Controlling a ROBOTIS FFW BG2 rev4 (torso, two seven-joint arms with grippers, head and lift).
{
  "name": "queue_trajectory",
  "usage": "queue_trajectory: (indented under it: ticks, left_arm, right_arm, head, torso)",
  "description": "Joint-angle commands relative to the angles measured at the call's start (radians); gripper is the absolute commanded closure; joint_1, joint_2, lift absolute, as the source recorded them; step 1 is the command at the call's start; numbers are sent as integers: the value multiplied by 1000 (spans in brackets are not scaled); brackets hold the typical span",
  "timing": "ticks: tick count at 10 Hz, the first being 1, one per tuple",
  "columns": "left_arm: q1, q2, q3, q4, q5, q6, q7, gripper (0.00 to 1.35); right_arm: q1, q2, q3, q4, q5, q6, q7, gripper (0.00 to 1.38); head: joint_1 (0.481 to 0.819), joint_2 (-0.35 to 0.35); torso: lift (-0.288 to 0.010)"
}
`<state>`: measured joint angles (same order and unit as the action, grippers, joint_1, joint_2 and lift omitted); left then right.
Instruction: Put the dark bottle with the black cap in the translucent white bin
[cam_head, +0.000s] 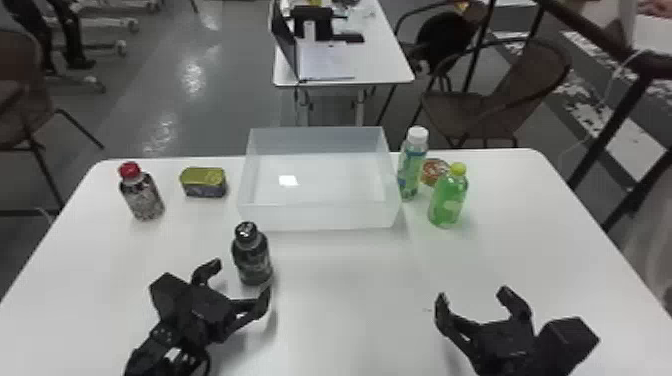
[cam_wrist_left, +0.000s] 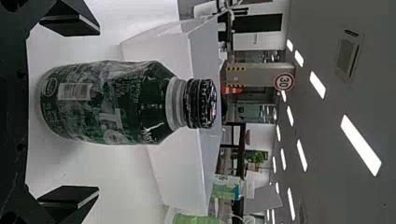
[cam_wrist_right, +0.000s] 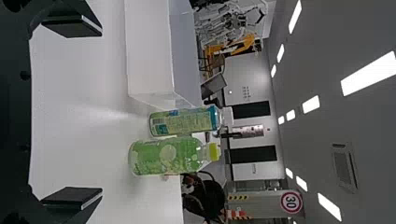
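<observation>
On the robot's side of the translucent white bin (cam_head: 320, 217) stands the dark bottle (cam_head: 252, 262), squat, black-capped, its dark-green label (cam_wrist_left: 105, 116) busy with pale print and a barcode (cam_wrist_left: 74, 91). Both left gripper (cam_head: 241, 280) and right gripper (cam_head: 473, 296), also this side of the bin, have their jaws spread apart.

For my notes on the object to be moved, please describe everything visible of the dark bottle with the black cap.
The dark bottle is small, plastic-looking, with a dark green printed label, a pale barcode patch, a clear neck and a closed black cap. It stands upright on the table, before the bin, just ahead of the left gripper's open fingers.
</observation>
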<state>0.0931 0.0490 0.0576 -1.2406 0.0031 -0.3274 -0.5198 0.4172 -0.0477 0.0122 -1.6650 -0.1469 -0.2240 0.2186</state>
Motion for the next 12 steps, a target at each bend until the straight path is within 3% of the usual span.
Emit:
queue_trajectory:
  ticks: [1, 4, 6, 7, 9, 11, 12]
  left_arm:
    - [-44, 2, -22, 35, 8, -6, -5, 102]
    - [-110, 3, -64, 115, 6, -25, -5, 102]
    - [-148, -6, -51, 165, -26, -47, 3, 122]
    - [-156, -6, -44, 173, -49, -52, 24, 190]
    - [-155, -8, -30, 174, -112, -68, 126, 766]
    - [-139, -14, -19, 162, -110, -71, 152, 786]
    - [-110, -15, -19, 84, -130, -27, 165, 786]
  right_arm:
    - [0, 0, 0, 2, 0, 0, 1, 93]
    - [0, 2, 0, 5, -3, 0, 2, 93]
    - [-5, 3, 0, 7, -7, 0, 7, 93]
    - [-5, 3, 0, 8, -8, 0, 7, 93]
    - [0, 6, 0, 8, -11, 0, 8, 93]
    - [2, 6, 0, 8, -14, 0, 10, 93]
    - [2, 6, 0, 8, -14, 0, 10, 93]
  head:
    - [695, -21]
    - [695, -49]
    - [695, -57]
    - [695, -58]
    - [695, -40]
    - [695, -22]
    - [695, -19]
  torso:
    - [-94]
    - [-94]
    - [-94]
    - [-94]
    - [-94]
    - [-94]
    - [-94]
